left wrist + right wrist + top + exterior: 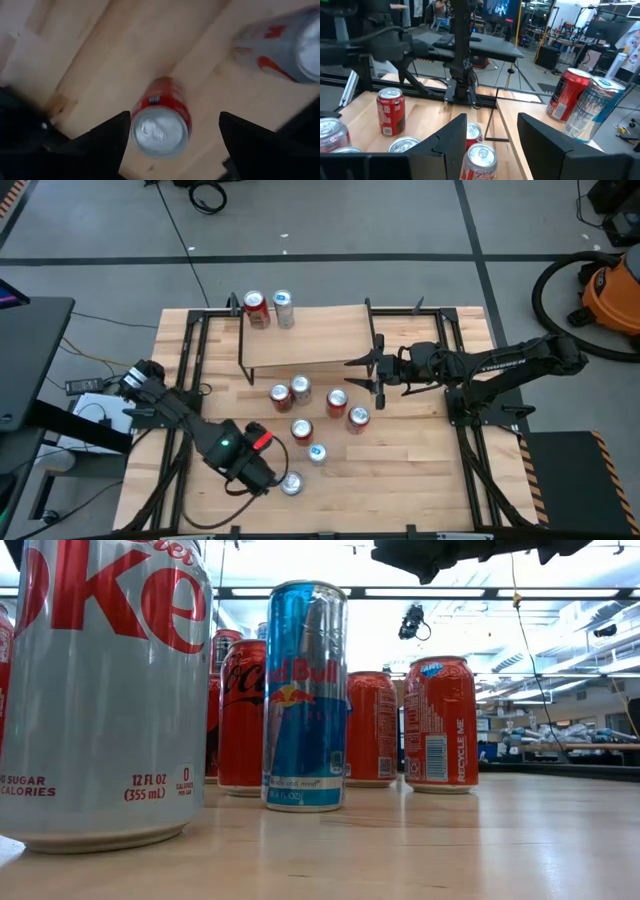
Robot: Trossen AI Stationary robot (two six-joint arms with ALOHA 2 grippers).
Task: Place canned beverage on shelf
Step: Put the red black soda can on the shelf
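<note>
Left gripper [272, 477] hovers over the surface's [420, 470] eight o'clock quarter, fingers spread wide and holding nothing; in its wrist view a red can [161, 118] stands upright between the finger tips, untouched. In the overhead view a silver can [292, 484] lies just beside it at three o'clock. Right gripper [362, 375] hovers at the shelf's [320, 335] four o'clock corner, fingers partly spread, empty, above the can cluster [318, 412]. Two cans [270, 310] already stand at the shelf's ten o'clock end; the rest of its board is free. Recommended: descend squarely, close at mid-height, lift straight. Risk: the nearby silver can and the shelf's thin legs narrow the approach; open room lies toward the surface's four o'clock quarter.
</note>
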